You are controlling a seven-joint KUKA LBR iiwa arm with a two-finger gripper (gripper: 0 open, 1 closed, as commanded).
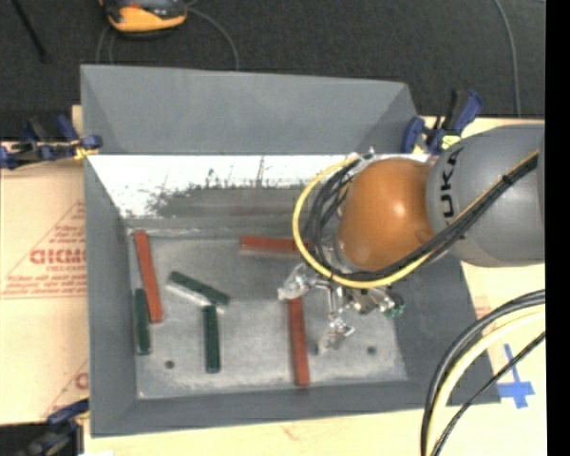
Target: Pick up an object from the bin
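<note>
Counting three red sticks (297,345), three green sticks (211,338) in bin (266,183) — jaws beside one red, grip unclear.

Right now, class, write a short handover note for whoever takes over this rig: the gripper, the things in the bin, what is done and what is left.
Gripper: low in the right part of the bin, just right of the front red stick. I see nothing held in it.
Other things, all lying on the floor: back red stick near the far wall, left red stick, green sticks left of centre.
Done: the arm is down in the bin.
Left: grasp one thing and lift it out. The front red stick is nearest, so it is probably the one to take.
</note>
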